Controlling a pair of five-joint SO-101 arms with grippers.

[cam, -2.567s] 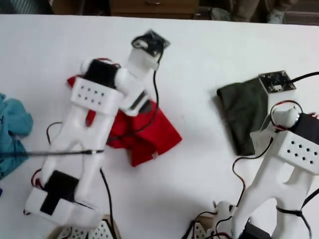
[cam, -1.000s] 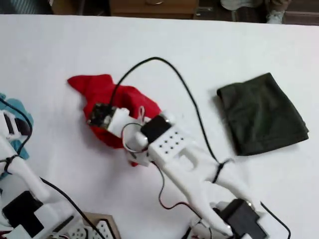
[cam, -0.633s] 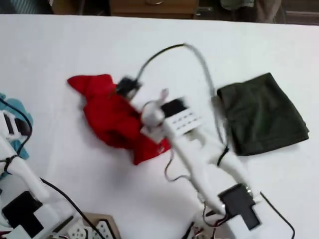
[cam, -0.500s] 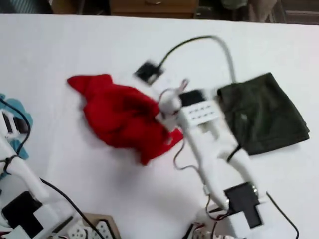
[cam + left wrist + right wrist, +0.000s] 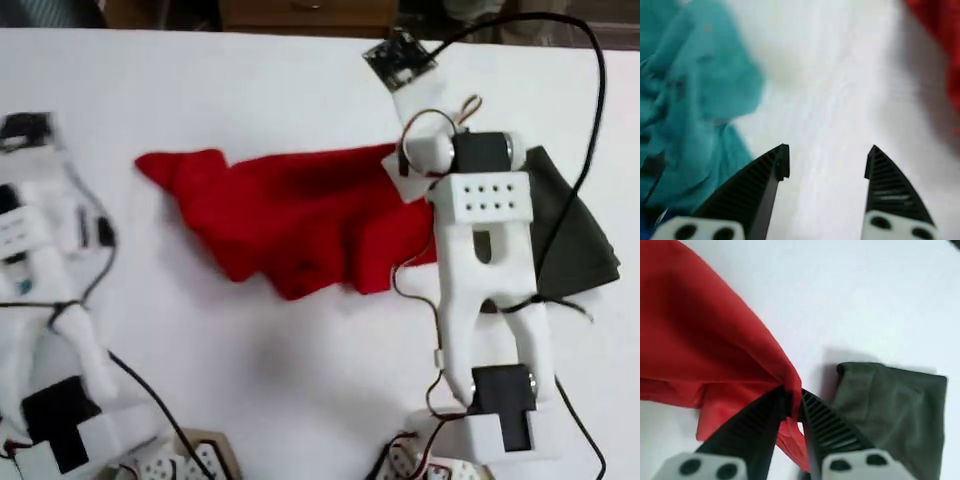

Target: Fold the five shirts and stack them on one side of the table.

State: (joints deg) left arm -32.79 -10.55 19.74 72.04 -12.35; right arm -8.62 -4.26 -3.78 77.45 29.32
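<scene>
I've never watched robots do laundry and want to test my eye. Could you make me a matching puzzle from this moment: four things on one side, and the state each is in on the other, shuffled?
Things:
1. red shirt
2. dark green shirt
3. teal shirt
4. left pincer

States:
A. open, over bare table
B. crumpled in a heap
C. folded flat
D. stretched out, one edge clamped in the right pincer

Pairs: 1-D, 2-C, 3-B, 4-A.
</scene>
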